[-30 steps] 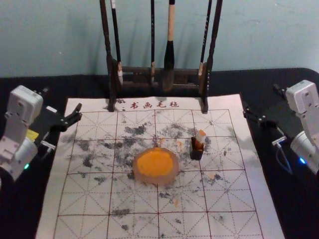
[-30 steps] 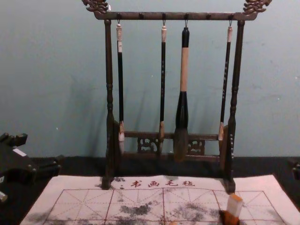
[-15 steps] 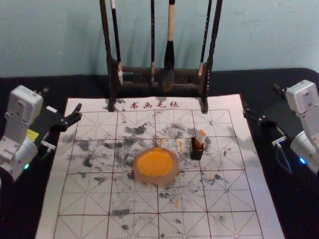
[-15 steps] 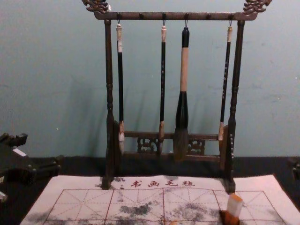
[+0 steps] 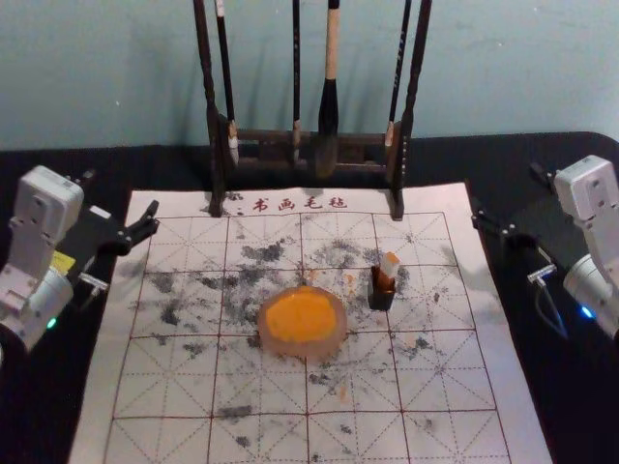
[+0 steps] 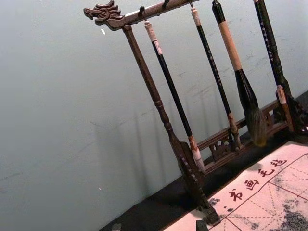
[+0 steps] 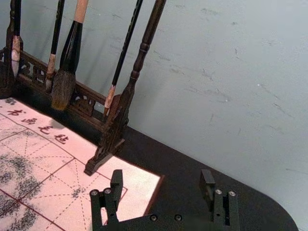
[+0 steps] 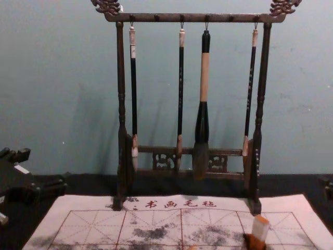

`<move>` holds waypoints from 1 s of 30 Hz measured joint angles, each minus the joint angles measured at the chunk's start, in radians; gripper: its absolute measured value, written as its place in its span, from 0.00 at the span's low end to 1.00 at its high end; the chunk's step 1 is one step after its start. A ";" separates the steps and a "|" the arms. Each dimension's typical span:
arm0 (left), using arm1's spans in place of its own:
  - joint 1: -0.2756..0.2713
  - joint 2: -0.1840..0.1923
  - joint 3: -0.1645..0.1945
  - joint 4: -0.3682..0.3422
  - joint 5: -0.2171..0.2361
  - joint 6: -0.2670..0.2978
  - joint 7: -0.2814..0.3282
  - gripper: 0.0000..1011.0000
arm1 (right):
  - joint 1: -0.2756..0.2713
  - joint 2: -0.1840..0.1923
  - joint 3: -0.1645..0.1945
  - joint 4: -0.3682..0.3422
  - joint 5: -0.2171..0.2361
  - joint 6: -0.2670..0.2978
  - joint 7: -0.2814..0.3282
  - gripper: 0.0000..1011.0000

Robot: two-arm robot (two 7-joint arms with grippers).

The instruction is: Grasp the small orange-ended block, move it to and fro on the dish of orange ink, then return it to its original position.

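Observation:
The small block (image 5: 389, 267), whitish and orange, leans in a dark little holder (image 5: 381, 295) right of the dish; in the chest view the block (image 8: 259, 230) stands at the bottom edge. The round dish (image 5: 303, 349) holds orange ink (image 5: 302, 317) mid-mat. My left gripper (image 5: 121, 193) is open beyond the mat's left edge, far from the block; its tips rise at the border of the left wrist view, where the gripper (image 6: 159, 226) holds nothing. Off the mat's right edge is my right gripper (image 5: 507, 193), open and empty; the right wrist view shows this gripper (image 7: 162, 178) with widely parted fingers.
A dark wooden rack (image 8: 122, 109) with several hanging brushes, one of them a thick brush (image 8: 204, 109), stands at the mat's back edge. The white gridded mat (image 5: 164, 387), stained with dark smudges, lies on a black-covered table (image 5: 455, 159) before a pale wall.

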 joint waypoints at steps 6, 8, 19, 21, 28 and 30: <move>0.000 0.000 0.000 0.000 0.000 0.000 0.000 0.99 | 0.000 0.000 0.000 0.000 0.000 0.000 0.000 0.99; 0.000 0.000 0.000 0.000 0.000 0.000 0.000 0.99 | 0.000 0.000 0.000 0.000 0.000 0.000 0.000 0.99; 0.000 0.000 0.000 0.000 0.000 0.000 0.000 0.99 | -0.021 -0.006 0.010 -0.018 0.011 0.002 0.019 0.99; 0.000 0.000 0.000 0.000 0.000 0.000 0.000 0.99 | -0.039 -0.010 0.017 -0.035 0.026 0.010 0.033 0.99; 0.000 0.000 0.000 0.000 0.000 0.000 0.000 0.99 | -0.104 -0.022 0.025 -0.110 0.110 0.084 0.115 0.99; 0.000 0.000 0.000 0.000 0.000 0.000 0.000 0.99 | -0.113 -0.024 0.022 -0.124 0.126 0.103 0.136 0.99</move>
